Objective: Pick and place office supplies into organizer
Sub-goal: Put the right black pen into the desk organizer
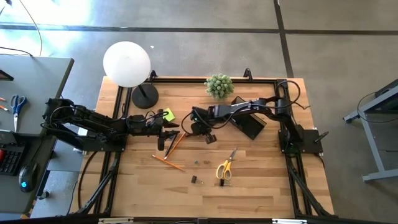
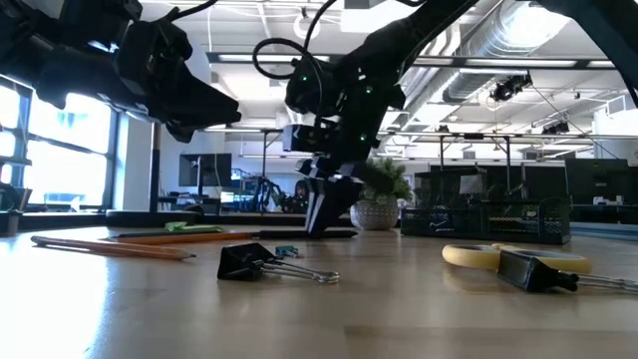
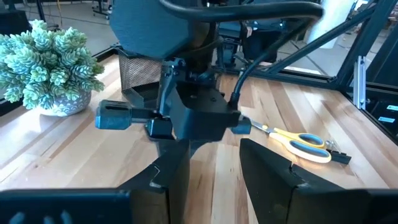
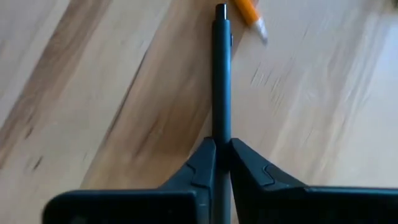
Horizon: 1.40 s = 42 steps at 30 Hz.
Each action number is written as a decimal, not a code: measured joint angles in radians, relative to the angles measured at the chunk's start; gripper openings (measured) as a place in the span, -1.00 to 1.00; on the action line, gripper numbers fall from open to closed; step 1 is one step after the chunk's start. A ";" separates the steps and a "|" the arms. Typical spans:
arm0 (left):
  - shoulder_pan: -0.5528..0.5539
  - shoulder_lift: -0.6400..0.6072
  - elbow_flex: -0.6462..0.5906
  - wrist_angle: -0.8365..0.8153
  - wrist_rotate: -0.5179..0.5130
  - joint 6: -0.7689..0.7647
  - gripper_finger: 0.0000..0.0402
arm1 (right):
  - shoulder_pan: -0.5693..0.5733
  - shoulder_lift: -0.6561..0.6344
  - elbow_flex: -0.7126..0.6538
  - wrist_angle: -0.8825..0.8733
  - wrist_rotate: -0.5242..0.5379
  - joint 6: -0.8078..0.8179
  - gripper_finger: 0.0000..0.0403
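My right gripper point(image 4: 222, 144) stands over the table's middle point(image 1: 195, 129), pointing down, shut on a dark pen point(image 4: 221, 74). An orange pencil's tip point(image 4: 252, 15) lies beside the pen's far end. My left gripper point(image 3: 214, 180) is open and empty, hovering just left of the right one point(image 1: 163, 137). The black mesh organizer point(image 1: 249, 124) stands behind the right arm. Yellow-handled scissors point(image 1: 225, 168), a dark binder clip point(image 2: 249, 261) and orange pencils point(image 1: 166, 162) lie flat on the wood. The lime-green sticky pad point(image 1: 168, 115) lies under the left arm. No blue block shows. My right gripper pinches the dark pen's shaft point(image 4: 221, 134) between its two fingers, coming from above. The fingers lie across the pen, which runs on past the fingertips along the tabletop. The pen rests on the wood, not lifted clear.
A potted plant point(image 1: 219, 85) stands at the far edge, and a lamp with a white globe point(image 1: 127, 62) and round black base point(image 1: 144, 96) at the far left. A second small clip point(image 1: 196, 163) lies near the pencils. Bare wood shows along the near edge point(image 1: 249, 199).
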 joint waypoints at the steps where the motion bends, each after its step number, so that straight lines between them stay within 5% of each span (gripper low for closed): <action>1: 0.000 0.000 0.000 0.000 0.000 0.000 -0.36 | -0.003 0.000 -0.002 -0.018 -0.011 0.020 -0.89; 7: 0.000 0.000 0.000 0.000 0.000 0.000 -0.36 | -0.024 0.001 -0.001 -0.077 -0.060 0.113 -0.60; 14: 0.000 0.000 0.000 0.000 0.000 0.000 -0.36 | -0.004 -0.031 -0.004 -0.137 0.018 0.145 -0.93; 21: 0.000 0.000 0.000 -0.006 0.000 0.000 -0.36 | 0.010 -0.135 -0.007 -0.217 0.098 0.153 -0.96; 29: 0.000 0.000 0.000 -0.009 0.004 -0.018 -0.36 | -0.025 -0.407 -0.029 -0.244 0.248 0.266 -0.98; 33: 0.000 0.000 0.000 -0.014 0.040 -0.026 -0.36 | -0.091 -0.640 -0.235 -0.115 0.300 0.354 -0.98; 42: 0.000 0.000 0.000 -0.001 0.016 -0.040 -0.36 | -0.215 -1.156 -0.865 0.598 0.389 0.441 -0.98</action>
